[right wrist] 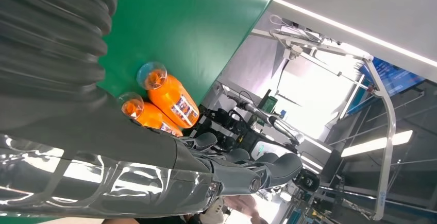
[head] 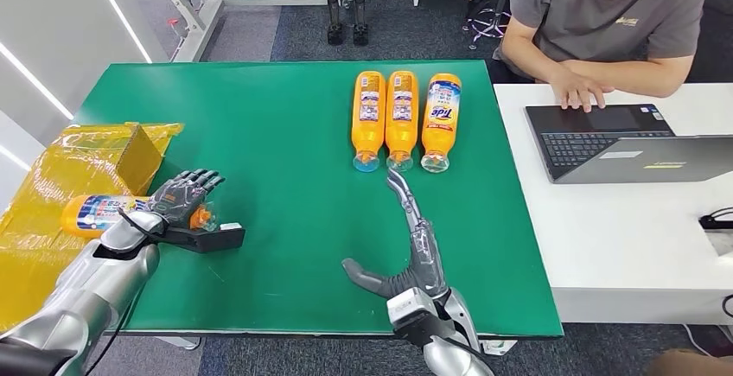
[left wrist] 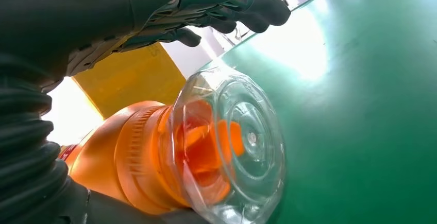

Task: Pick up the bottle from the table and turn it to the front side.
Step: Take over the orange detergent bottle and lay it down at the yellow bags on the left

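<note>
While left hand [head: 180,199] is open at bottle [head: 95,213], neck visible, right hand [head: 408,246] spread, empty.

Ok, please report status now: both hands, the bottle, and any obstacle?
Left hand is open at bottle at table's left edge, beside yellow box. Right hand open, fingers pointing at three-bottle row. Nothing blocking.

Green table [head: 285,220]: smooth, matt top, soft sheen under the lights. Bottle [left wrist: 154,167] under left hand [head: 177,199]: glossy orange plastic, ribbed collar, clear glossy plastic cap. Three bottles [head: 402,117] in a row: same shiny orange plastic, printed labels. Right hand [head: 406,259]: dark matt fingers, wrist cover ribbed like rubber. Box [head: 130,156]: wrapped in shiny yellow film. White desk [head: 622,238]: smooth, matt. Laptop [head: 605,138]: dark, matt.
</note>
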